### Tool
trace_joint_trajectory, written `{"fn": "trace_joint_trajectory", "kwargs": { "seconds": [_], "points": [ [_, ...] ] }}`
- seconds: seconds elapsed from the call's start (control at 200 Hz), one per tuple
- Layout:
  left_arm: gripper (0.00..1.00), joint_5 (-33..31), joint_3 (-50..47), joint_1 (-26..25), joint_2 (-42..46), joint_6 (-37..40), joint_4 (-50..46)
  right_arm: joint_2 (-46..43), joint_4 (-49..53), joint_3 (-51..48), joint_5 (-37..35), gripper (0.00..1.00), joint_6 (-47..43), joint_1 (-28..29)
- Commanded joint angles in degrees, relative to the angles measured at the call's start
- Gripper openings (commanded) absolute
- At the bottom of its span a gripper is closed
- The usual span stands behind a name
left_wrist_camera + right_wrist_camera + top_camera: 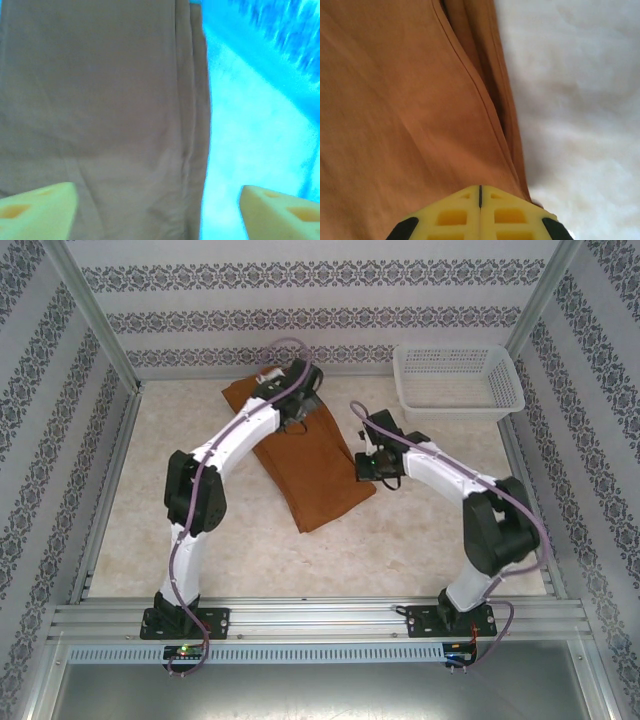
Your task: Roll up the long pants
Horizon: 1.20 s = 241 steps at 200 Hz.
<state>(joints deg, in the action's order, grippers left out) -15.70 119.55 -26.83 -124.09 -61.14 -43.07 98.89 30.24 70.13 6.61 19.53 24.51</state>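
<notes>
Long pants [315, 475] lay folded, diagonal across the mid surface [200, 540]. Left end effector [290, 405] hung over their far end, fingers [40, 210] spread wide, holding nothing, with the cloth's right edge between them. Right end effector [368, 468] sat at the pants' right edge, fingers pressed together, no cloth visibly pinched.

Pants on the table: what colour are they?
The pants are plain rust-brown, clearest in the top external view.
</notes>
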Motion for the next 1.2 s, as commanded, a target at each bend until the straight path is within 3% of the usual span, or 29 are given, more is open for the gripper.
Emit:
{"fn": "trace_joint_trajectory", "kwargs": {
  "seconds": [0.0, 0.065, 0.13, 0.3, 0.485, 0.874, 1.089, 1.144, 1.169, 1.179, 1.184, 1.189, 1.199],
  "points": [
    [0.36, -2.7, 4.8, 4.9, -8.5, 0.0, -3.4, 5.4, -2.2, 4.8, 4.0, 0.00, -1.2, 0.4],
    [0.14, -2.8, 12.5, 7.0, -15.0, -0.3, -7.7, 8.6, -2.9, 6.8, 4.7, 0.00, -1.5, 0.9],
    [0.09, -4.4, 18.9, 8.2, -20.6, 0.3, -9.4, 11.3, -3.6, 8.2, 5.2, 0.00, -1.8, 1.6],
    [0.08, -2.9, 26.3, 10.6, -29.5, 0.1, -7.8, 15.2, -4.6, 9.1, 5.8, 0.00, -1.5, 3.7],
    [0.10, 2.5, 26.4, 11.8, -32.9, -0.7, -2.9, 17.1, -3.7, 7.5, 5.7, 0.00, -0.9, 6.8],
    [0.10, 15.7, 26.4, 11.3, -36.8, 2.0, 8.0, 20.7, -5.9, 5.8, 8.1, 0.00, 5.1, 16.4],
    [0.09, 21.5, 26.4, 11.0, -35.1, 6.0, 12.9, 18.9, -3.4, 8.5, 4.0, 0.00, 0.7, 19.3],
    [0.12, 22.8, 26.4, 11.1, -33.3, 7.2, 14.2, 16.2, -1.8, 9.3, 2.7, 0.22, -2.5, 19.9],
    [0.17, 23.6, 26.4, 11.2, -32.3, 7.6, 14.5, 14.7, -1.0, 9.7, 1.8, 0.46, -4.2, 20.2],
    [0.23, 23.9, 26.4, 11.3, -31.9, 7.8, 14.6, 14.1, -0.5, 9.9, 1.4, 0.56, -5.0, 20.4],
    [0.26, 24.0, 26.4, 11.3, -31.6, 7.9, 14.7, 14.1, -0.5, 9.9, 1.4, 0.56, -5.0, 20.4],
    [0.27, 24.0, 26.4, 11.4, -31.4, 7.9, 14.7, 13.5, 0.0, 10.1, 0.7, 0.63, -5.7, 20.6],
    [0.37, 24.2, 26.4, 11.4, -30.8, 8.0, 14.7, 13.1, 0.6, 10.4, 0.2, 0.68, -6.5, 20.8]
  ]
}}
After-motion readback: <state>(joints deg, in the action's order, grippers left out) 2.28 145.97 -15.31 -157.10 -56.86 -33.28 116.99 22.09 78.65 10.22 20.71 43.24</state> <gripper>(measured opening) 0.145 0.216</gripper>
